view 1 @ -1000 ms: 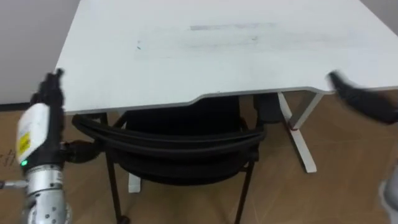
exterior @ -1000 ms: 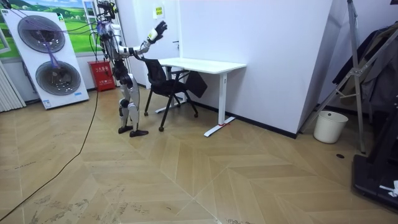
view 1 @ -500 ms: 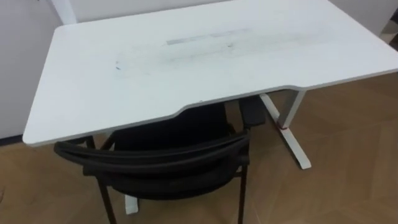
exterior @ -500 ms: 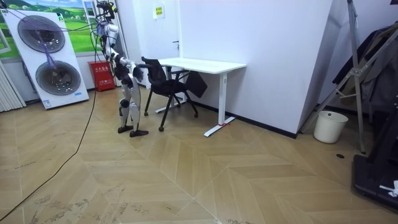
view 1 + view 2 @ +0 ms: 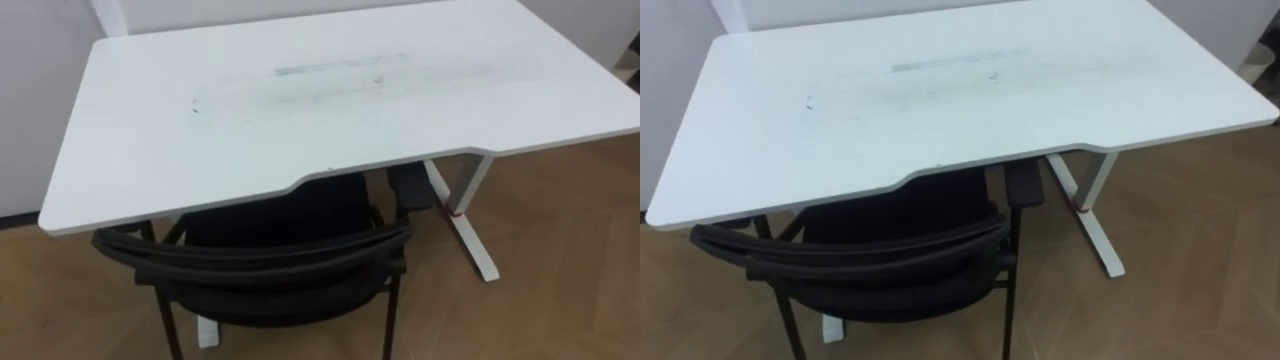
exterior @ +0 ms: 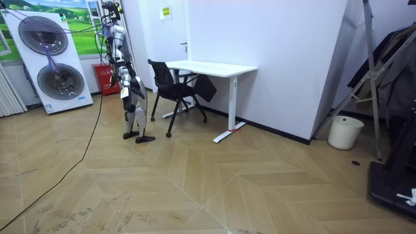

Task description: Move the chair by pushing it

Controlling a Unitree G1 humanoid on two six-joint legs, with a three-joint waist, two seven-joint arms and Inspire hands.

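The black chair stands at the near edge of the white desk, toward its left half. Its seat is under the tabletop, and the curved backrest is just outside the edge, on the near side. The backrest is slightly higher than the tabletop, and I cannot tell whether it touches the edge. A small dark block sits just under the desk edge, to the right of the chair; I cannot tell whether it belongs to the chair or to the desk. Further right, the white desk leg goes down to the wooden floor.

In the room view the robot stands upright on the room view's left of the chair, facing it, with a gap between its body and the backrest. Its right hand hangs low beside the hip, apart from the chair and not touching it. The hand is too small there, so I cannot tell if the fingers are apart or together. Behind the robot stands a white panel with two round fans.
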